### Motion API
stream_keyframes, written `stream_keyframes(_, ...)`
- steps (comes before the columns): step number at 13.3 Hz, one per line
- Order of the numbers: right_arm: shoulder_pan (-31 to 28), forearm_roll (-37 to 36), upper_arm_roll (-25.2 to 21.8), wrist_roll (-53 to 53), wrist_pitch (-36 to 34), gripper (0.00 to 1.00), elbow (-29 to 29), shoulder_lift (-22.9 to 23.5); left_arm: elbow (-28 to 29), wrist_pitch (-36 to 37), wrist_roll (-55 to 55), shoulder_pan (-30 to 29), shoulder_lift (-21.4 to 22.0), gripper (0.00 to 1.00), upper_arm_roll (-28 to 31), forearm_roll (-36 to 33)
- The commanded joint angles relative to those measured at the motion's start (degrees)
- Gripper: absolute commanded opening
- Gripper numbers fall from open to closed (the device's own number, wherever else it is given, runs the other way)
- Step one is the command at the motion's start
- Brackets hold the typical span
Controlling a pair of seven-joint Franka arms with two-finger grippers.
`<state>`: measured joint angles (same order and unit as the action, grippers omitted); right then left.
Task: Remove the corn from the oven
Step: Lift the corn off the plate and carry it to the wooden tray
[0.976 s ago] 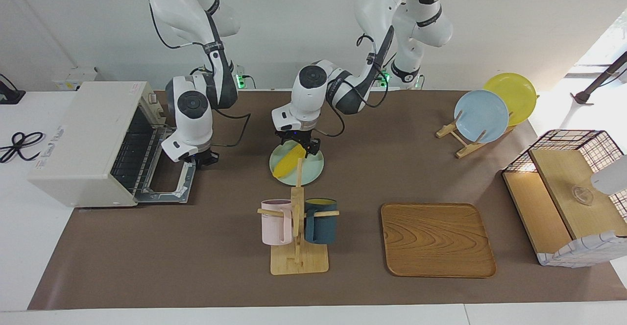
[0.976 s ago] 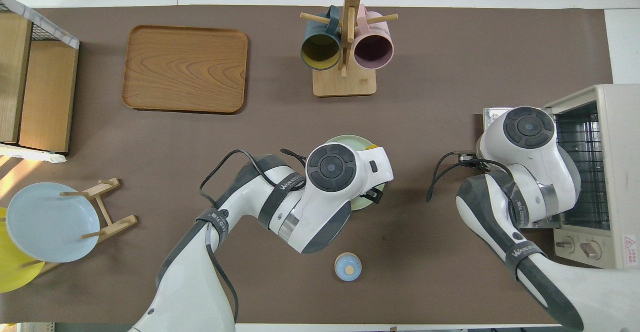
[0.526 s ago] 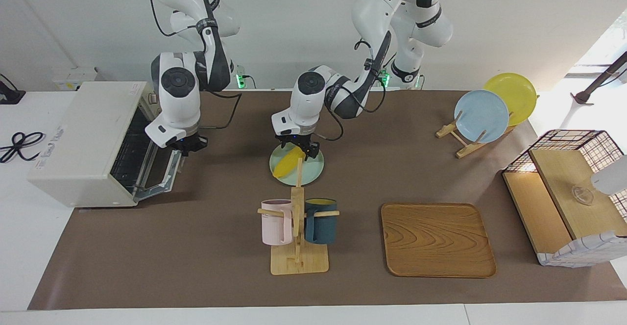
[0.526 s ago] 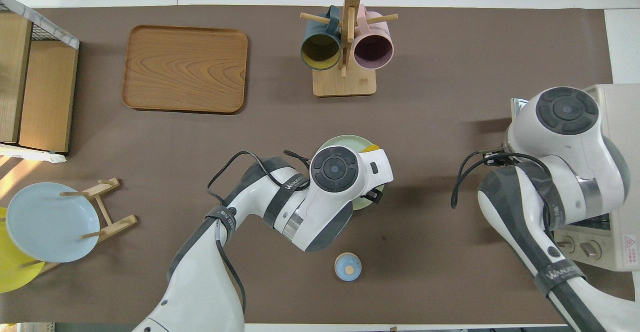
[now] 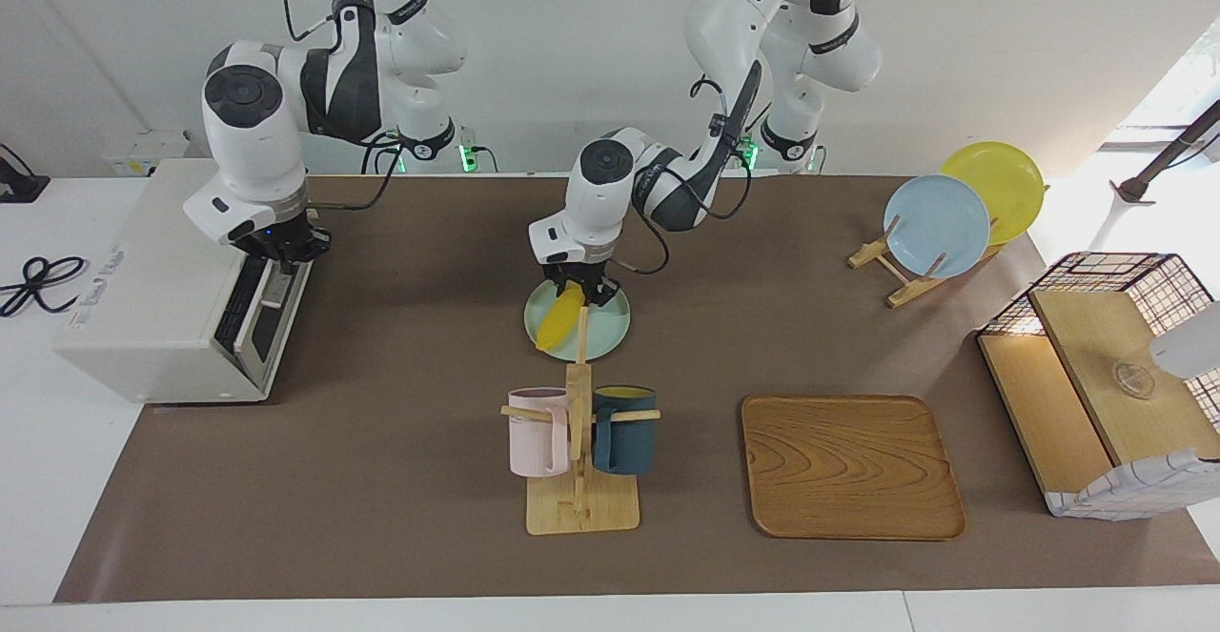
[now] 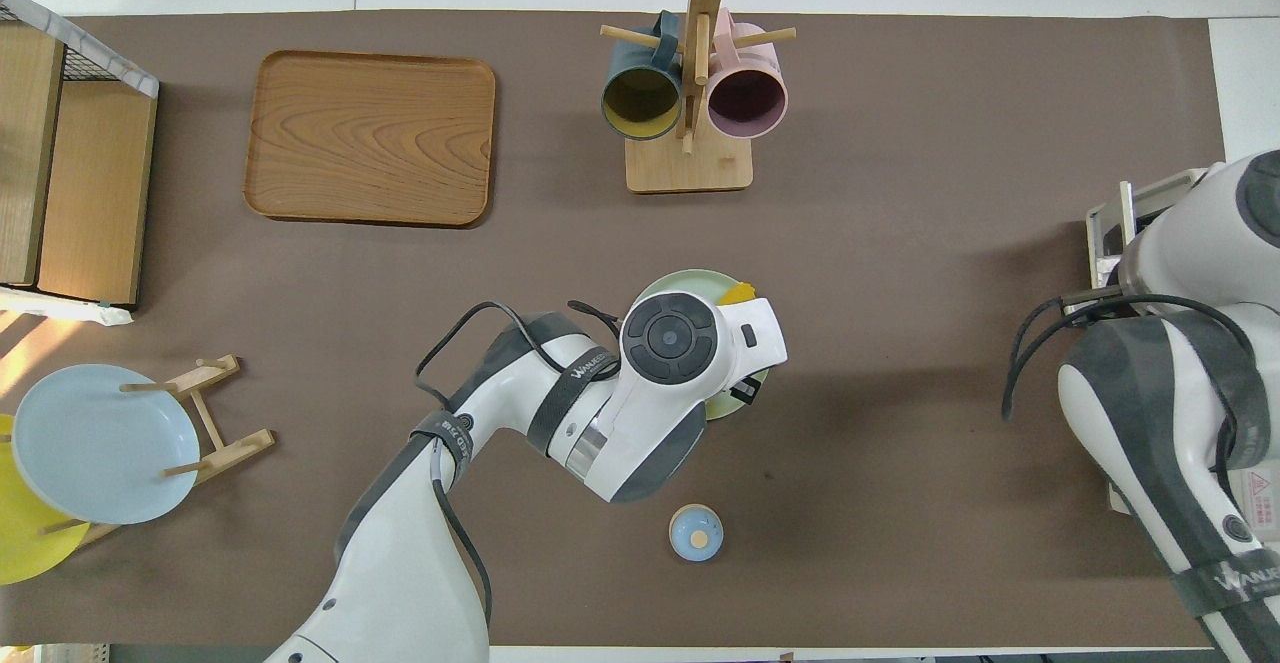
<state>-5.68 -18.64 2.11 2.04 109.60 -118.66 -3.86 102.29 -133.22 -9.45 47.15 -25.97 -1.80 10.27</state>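
Note:
The yellow corn [image 5: 558, 320] lies slanted on a pale green plate [image 5: 611, 326] in the middle of the table, outside the oven. Its tip also shows in the overhead view [image 6: 740, 293]. My left gripper [image 5: 579, 292] is low over the plate at the corn's end nearer the robots. The cream-white oven [image 5: 143, 279] stands at the right arm's end of the table. Its glass door [image 5: 255, 316] is tilted up, almost closed. My right gripper [image 5: 283, 253] is at the door's top edge, almost shut, with nothing in it.
A wooden mug rack [image 5: 579, 479] with a pink and a dark blue mug stands just farther from the robots than the green plate. A wooden tray [image 5: 851, 465], a plate stand [image 5: 939, 224], a wire basket [image 5: 1106, 365] and a small blue round piece [image 6: 695, 531] are on the table too.
My right gripper has swung the oven door up from lying flat open to almost closed. My left gripper has stayed at the corn on the green plate; the corn shifted slightly.

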Motion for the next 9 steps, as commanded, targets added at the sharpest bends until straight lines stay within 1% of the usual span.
stream_keyframes(1,-1.61,-1.4,-0.09,2.09,-0.53,0.06,-1.04,0.35,-0.42,1.47,-0.48,-1.17,0.57,0.0,0.65,0.89)
stream_keyframes(2,-1.53,-1.4,-0.09,2.35,-0.79,0.07,-1.04,-0.26,-0.42,2.52,-0.39,-1.97,1.01,0.0,0.65,0.98)
stream_keyframes(4,-1.61,-1.14,-0.09,4.98,-2.72,0.09,-0.61,-1.58,-0.6,5.76,-0.92,-3.29,3.9,0.0,0.65,1.42)
stream_keyframes(5,-1.53,0.6,-0.18,5.86,-4.3,0.1,0.44,-2.11,-0.6,8.22,-1.01,-4.08,5.65,0.0,0.83,1.77)
stream_keyframes(7,-1.26,3.6,-0.09,6.22,-9.65,0.14,4.82,-2.03,-0.6,12.7,-0.75,-7.32,8.99,0.0,0.83,1.68)
stream_keyframes(9,-0.73,7.11,0.52,6.05,-11.42,0.25,7.82,-1.94,-0.6,16.49,-0.48,-11.71,12.51,0.0,0.92,1.68)
